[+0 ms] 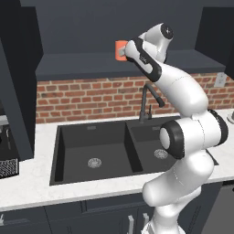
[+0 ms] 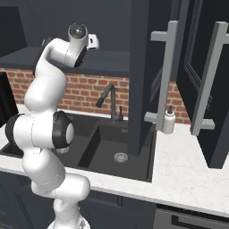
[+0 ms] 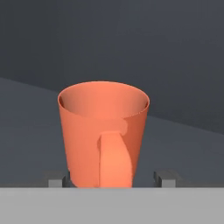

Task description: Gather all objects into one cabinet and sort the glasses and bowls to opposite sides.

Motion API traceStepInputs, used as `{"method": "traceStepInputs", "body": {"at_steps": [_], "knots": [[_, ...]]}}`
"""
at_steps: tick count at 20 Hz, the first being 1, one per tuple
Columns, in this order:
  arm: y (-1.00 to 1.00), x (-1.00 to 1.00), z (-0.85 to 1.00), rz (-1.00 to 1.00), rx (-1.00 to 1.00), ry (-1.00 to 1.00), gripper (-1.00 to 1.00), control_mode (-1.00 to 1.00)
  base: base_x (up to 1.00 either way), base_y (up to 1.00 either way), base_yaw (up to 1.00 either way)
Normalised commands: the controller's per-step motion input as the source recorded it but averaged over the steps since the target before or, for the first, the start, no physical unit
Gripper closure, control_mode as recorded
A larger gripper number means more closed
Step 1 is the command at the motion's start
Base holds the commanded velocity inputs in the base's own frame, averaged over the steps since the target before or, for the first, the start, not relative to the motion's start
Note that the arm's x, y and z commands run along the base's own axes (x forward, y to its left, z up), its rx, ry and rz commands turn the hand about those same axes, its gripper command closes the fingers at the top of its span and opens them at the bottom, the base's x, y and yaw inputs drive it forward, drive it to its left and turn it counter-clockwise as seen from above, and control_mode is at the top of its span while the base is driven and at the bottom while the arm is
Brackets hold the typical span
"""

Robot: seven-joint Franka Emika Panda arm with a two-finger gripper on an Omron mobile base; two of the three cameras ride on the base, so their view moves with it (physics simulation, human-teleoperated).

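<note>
A white robot arm (image 1: 183,119) reaches high above a black double sink (image 1: 114,151), its gripper (image 3: 112,178) open around an orange mug (image 3: 103,135) up by the dark charcoal wall cabinet (image 1: 114,32). In the hand view the mug stands upright, its open mouth up and its handle facing the camera, with the jaws spread to either side of its base; one dark fingertip (image 3: 54,178) shows at the mug's left, the other at its right. In the left base view the mug (image 1: 120,49) appears as an orange patch just left of the wrist, level with the cabinet's dark shelf (image 1: 91,66). Behind the sink a black faucet (image 1: 148,103) rises against the red brick wall (image 1: 87,98). The pale marble surface (image 1: 36,183) runs around the basin. In the right base view two tall cabinet doors (image 2: 147,76) stand open at the right, each with a long pale grey bar handle (image 2: 165,76), and a white soap bottle (image 2: 168,120) sits on the surface just behind the nearer handle's foot.
</note>
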Motion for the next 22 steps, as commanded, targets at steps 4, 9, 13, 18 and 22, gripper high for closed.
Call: {"method": "traceStepInputs", "body": {"at_steps": [4, 9, 13, 18, 22], "knots": [[0.01, 0.00, -0.06, 0.00, 0.00, 0.04, 1.00, -1.00, 0.00, 0.00, 0.00], [0.01, 0.00, -0.03, 0.00, 0.00, 0.00, 1.00, -1.00, 0.00, 0.00, 0.00], [0.02, 0.03, 0.00, 0.00, 0.00, 0.01, 1.00, -1.00, 0.00, 0.00, 0.00], [0.03, 0.02, 0.00, 0.00, 0.00, 0.06, 1.00, -1.00, 0.00, 0.00, 0.00], [0.03, 0.00, 0.00, 0.00, 0.00, 0.06, 1.00, -1.00, 0.00, 0.00, 0.00]]}}
